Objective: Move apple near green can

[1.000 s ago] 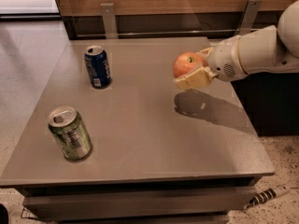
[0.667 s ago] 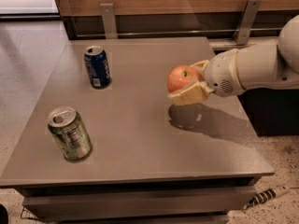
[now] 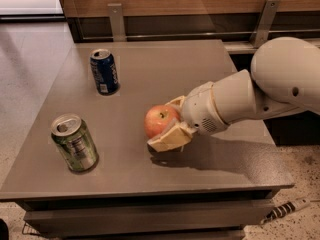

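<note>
The apple, red-orange with a yellowish patch and a dark stem, is held in my gripper over the middle of the grey table, just above its surface. The gripper's pale fingers are shut around the apple from the right side. The green can with a silver top stands upright near the table's front left corner, well to the left of the apple. My white arm reaches in from the right.
A dark blue can stands upright at the back left of the table. A wooden wall panel with metal brackets runs behind the table. A cable lies on the floor at the front right.
The gripper has carried the apple leftward and toward the table's front, lower to the surface and closer to the green can. Both cans have stayed put.
</note>
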`<state>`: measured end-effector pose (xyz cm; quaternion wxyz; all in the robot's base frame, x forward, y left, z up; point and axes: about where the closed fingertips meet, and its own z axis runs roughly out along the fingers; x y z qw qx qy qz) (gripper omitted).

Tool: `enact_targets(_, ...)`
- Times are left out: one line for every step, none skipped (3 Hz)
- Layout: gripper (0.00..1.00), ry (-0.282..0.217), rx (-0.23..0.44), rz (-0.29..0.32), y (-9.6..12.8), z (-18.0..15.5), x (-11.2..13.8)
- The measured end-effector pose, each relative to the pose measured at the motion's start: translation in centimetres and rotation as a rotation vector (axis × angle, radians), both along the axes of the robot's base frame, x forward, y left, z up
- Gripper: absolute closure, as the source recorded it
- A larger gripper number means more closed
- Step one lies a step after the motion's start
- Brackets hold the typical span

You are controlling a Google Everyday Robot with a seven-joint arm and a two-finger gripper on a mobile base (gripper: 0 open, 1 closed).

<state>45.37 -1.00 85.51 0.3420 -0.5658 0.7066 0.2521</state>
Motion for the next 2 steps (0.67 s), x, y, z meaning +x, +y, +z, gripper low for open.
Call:
enact_targets(1.0,0.029,0.032,0.127,2.8,-1.8,-1.2)
enact_targets(1.0,0.047,0.05,0.23,4.4,-3.7,-1.8)
